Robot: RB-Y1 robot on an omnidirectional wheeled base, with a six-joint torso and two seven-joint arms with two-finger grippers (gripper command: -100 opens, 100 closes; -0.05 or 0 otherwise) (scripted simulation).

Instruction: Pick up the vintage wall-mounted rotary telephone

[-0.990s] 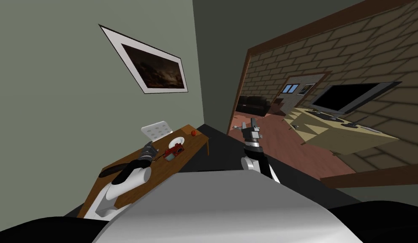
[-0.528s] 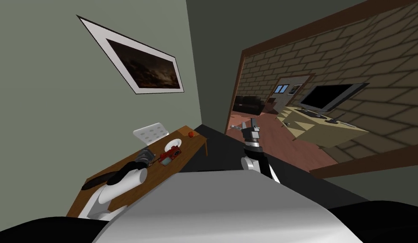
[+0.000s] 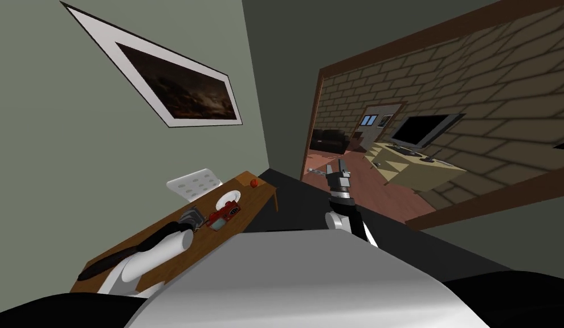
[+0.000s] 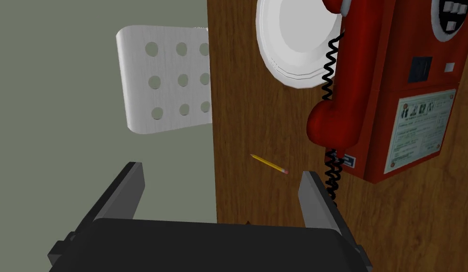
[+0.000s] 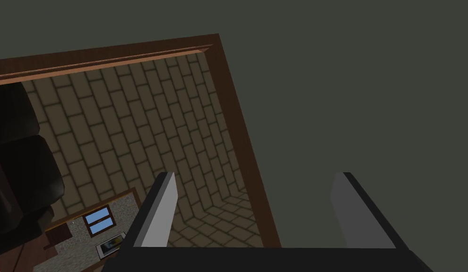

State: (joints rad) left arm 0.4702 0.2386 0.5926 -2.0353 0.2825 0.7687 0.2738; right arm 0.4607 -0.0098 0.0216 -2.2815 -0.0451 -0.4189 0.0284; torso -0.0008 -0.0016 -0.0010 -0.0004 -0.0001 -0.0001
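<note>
Two pincers: left pincer (image 4: 221,170) wide, empty; right pincer (image 5: 254,174) wide, idle.
Telephone (image 4: 398,94): flat on table (image 4: 256,118), just ahead of left pincer, off its centreline.
Handling: likely rigid, hefty; handset (image 4: 337,118) may slip.
Hold: body's long sides.

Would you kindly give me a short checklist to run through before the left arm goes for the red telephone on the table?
1. Left gripper open and empty: ok.
2. Telephone in sight, lying flat on the table: ok.
3. Gripper centred on the telephone: not ok; it lies off to one side, beyond one finger, and the gap faces the table's edge.
4. Path free: not ok; a pencil lies just ahead of the gripper, near the handset.
5. Handset clear of the plate: cannot tell; its far end overlaps the rim.
6. Right gripper open, away from the table: ok.
</note>
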